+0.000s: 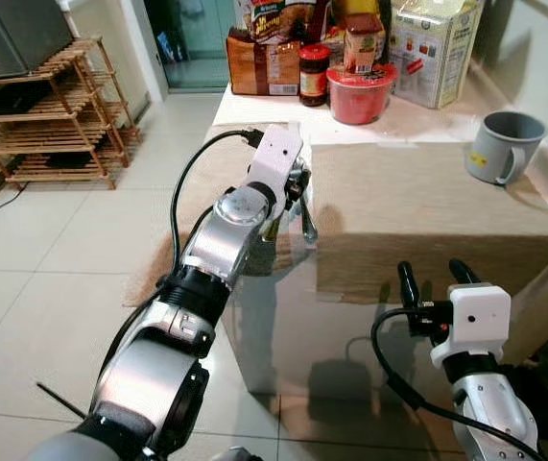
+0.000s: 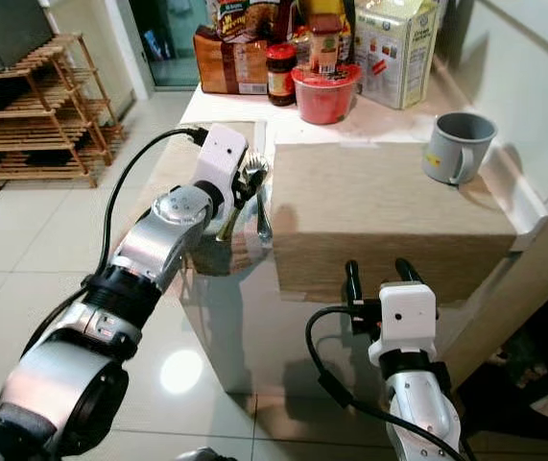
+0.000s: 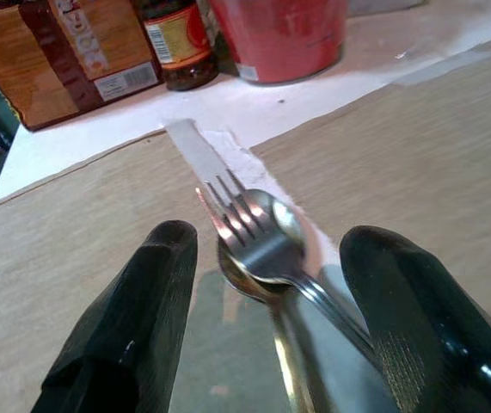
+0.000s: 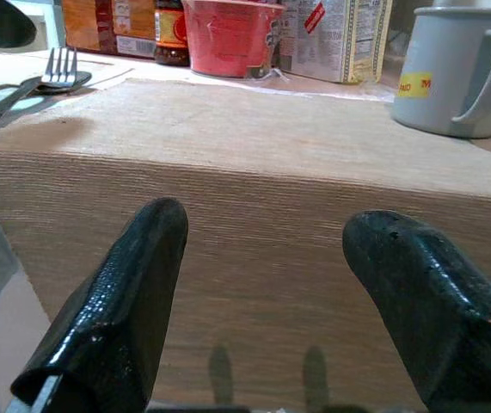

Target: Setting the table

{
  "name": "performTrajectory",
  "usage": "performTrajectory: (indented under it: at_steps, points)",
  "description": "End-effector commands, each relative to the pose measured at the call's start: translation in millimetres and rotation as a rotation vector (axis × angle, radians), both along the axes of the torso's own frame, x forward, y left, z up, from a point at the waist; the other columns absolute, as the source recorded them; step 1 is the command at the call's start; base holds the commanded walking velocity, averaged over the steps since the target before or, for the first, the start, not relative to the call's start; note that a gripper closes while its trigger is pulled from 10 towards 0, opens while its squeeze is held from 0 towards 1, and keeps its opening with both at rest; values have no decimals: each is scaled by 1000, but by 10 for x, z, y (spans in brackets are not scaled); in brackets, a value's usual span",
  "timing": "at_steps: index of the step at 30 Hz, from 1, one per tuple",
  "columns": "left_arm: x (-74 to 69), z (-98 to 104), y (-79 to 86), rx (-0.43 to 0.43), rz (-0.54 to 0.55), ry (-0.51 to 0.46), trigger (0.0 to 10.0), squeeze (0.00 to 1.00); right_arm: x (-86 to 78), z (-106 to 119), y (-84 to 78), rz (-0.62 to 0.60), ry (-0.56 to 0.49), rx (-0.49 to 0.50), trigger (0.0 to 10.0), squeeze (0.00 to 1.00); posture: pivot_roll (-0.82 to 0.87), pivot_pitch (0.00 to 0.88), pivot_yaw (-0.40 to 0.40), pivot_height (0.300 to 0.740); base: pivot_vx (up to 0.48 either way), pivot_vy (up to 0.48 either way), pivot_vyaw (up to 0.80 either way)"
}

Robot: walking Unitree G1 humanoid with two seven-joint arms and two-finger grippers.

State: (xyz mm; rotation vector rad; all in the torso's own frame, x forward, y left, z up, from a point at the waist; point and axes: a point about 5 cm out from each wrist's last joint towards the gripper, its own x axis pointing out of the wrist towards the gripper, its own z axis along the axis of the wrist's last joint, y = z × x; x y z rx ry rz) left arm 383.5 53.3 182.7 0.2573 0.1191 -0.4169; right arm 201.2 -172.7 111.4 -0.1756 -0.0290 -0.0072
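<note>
Beige placemats (image 1: 427, 202) cover the bench (image 1: 283, 317). Left end effector (image 3: 266, 292), fingers apart, hovers over a fork (image 3: 249, 232) stacked on a spoon (image 3: 279, 225) between the mats. Right end effector (image 4: 271, 301), fingers apart, faces the mat edge; its wrist view catches the grey mug (image 4: 451, 69) side-on.

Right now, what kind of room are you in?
Probably a home dining corner: a table with beige placemats, a fork and spoon beneath the open left gripper, a grey mug, and food packages.
</note>
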Motion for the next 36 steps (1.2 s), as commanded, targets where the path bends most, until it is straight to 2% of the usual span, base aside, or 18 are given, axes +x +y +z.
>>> performTrajectory:
  at_steps: [1, 8, 11, 14, 18, 22, 27, 33, 36]
  points:
    - [46, 40, 53, 15, 24, -11, 10000, 0, -19, 19, 17, 6, -2, 0, 10000, 0, -135, 0, 123, 723, 0, 0, 0]
    - [98, 1, 63, 74, 24, 43, 10000, 0, -55, 7, 25, -3, 8, 3, 10000, 0, -142, 0, 132, 723, 0, 0, 0]
    - [105, -21, 79, 73, 23, 72, 10000, 0, -59, 6, 28, -5, 10, 5, 10000, 0, -141, 0, 134, 723, 0, 0, 0]
    - [100, -94, 92, 27, 14, 162, 10000, 0, -58, 1, 32, -5, 12, 7, 10000, 0, -136, 0, 133, 723, 0, 0, 0]
    - [99, -115, 85, 3, 3, 207, 10000, 0, -46, -2, 38, -1, 13, 8, 10000, 0, -131, 0, 132, 723, 0, 0, 0]
    - [98, -147, 86, -1, -13, 262, 10000, 0, -30, -1, 43, 2, 11, 9, 10000, 0, -127, 0, 133, 723, 0, 0, 0]
    - [101, -195, 104, 47, -23, 291, 10000, 0, -17, -2, 62, 8, 10, 12, 10000, 0, -123, 0, 136, 723, 0, 0, 0]
    - [71, -281, 78, 11, -26, 387, 10000, 0, -9, 1, 72, 10, 9, 14, 10000, 0, -124, 0, 137, 723, 0, 0, 0]
    - [68, -319, 99, 27, -20, 402, 10000, 0, -7, 0, 76, 12, 10, 13, 10000, 0, -124, 0, 137, 723, 0, 0, 0]
